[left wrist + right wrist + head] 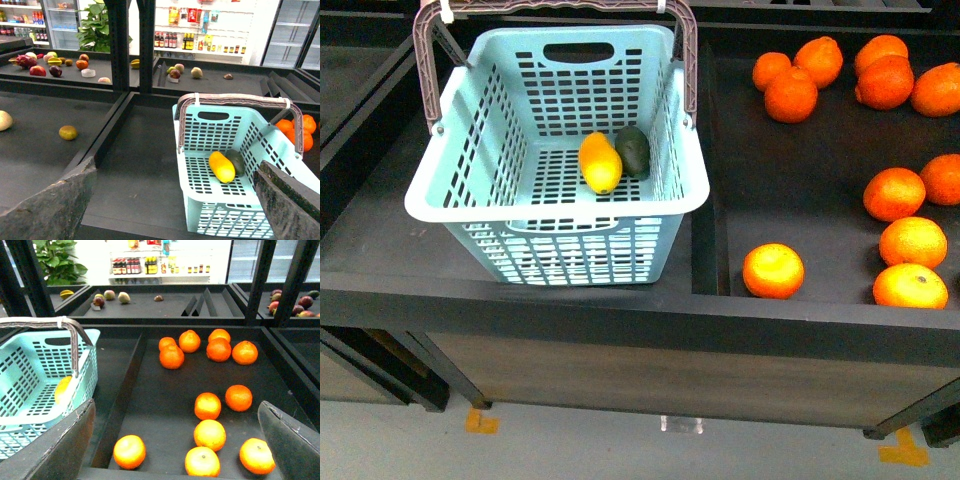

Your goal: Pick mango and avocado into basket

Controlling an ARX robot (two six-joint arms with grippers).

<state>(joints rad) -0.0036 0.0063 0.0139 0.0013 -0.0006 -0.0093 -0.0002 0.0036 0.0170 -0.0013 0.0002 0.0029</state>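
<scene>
Both hands are spread wide and hold nothing. Only the two dark fingers of each one show, at the low corners of its own wrist picture. The left hand (pixel 172 200) hangs above the black surface (pixel 135 170), apart from everything. Just ahead of it, a bit toward its right finger (pixel 290 205), sits the basket (pixel 250 140), light blue-green with slots in its sides. Its brownish handle (pixel 240 100) stands up over the far edge. The mango (pixel 221 166) lies on the basket floor, yellow and smooth. The avocado (pixel 236 161) lies right beside it, dark green, and the two look like they touch.

The right hand (pixel 175 440) hangs above another black tray full of oranges (pixel 207 405). Six oranges lie close under it, between its fingers. More oranges sit farther ahead in a bunch. The basket is off beside its left finger (pixel 55 445), and a bit of yellow mango shows through the slots.

Far behind both hands are more trays with mixed fruit.
</scene>
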